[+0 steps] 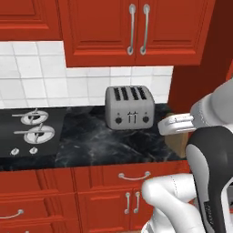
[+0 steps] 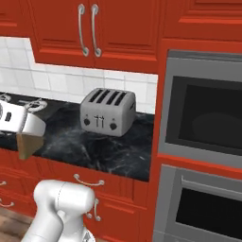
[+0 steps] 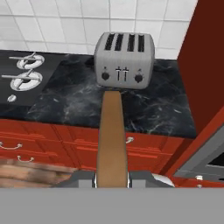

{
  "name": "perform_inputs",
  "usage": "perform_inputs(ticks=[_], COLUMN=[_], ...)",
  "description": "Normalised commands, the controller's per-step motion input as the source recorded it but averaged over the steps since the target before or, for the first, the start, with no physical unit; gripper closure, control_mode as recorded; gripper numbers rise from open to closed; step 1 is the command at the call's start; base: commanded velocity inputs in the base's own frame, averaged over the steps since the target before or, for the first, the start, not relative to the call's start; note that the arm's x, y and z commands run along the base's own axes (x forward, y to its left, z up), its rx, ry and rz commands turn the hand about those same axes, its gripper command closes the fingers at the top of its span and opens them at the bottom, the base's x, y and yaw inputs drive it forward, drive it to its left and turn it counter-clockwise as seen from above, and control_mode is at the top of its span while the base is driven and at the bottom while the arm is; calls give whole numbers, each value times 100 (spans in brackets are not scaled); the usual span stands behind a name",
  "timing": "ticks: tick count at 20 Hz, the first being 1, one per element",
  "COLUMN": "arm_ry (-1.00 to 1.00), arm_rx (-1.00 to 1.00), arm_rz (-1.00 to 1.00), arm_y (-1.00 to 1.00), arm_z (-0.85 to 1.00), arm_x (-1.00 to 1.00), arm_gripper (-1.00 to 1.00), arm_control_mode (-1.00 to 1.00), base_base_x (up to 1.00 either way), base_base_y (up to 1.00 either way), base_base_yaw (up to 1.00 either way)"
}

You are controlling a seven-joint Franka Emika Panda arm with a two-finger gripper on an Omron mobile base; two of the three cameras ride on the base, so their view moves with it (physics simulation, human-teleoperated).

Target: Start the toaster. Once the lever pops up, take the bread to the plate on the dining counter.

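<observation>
1. We see the black counter [image 1: 113, 141] with the stove burners [image 1: 34, 127] on its left part.
2. The toaster [image 3: 124, 59] sits at the back by the wall, its 4 slots looking dark.
3. Our gripper [image 3: 112, 180] is clamped on the bread [image 3: 112, 135], seen edge-on, out in front of the toaster and not touching it.

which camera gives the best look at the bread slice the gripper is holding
The hand view: the bread runs edge-on up the middle, clamped at its bottom end in the gripper, pointing toward the toaster. The left base view shows a tan sliver below the hand. The right base view shows a brown wedge.
</observation>
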Motion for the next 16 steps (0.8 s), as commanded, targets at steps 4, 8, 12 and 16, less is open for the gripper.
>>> perform_inputs(ticks=[4, 8, 12, 16], arm_ry=[0, 0, 0, 0], arm_rx=[0, 0, 0, 0], arm_rz=[0, 0, 0, 0], arm_y=[0, 0, 0, 0], arm_z=[0, 0, 0, 0], arm_x=[0, 0, 0, 0], arm_gripper=[100, 100, 100, 100], arm_control_mode=[100, 100, 100, 100], base_base_x=[-37, -10, -7, -3], base_base_y=[23, 17, 10, 11], base_base_yaw=[45, 55, 61, 62])
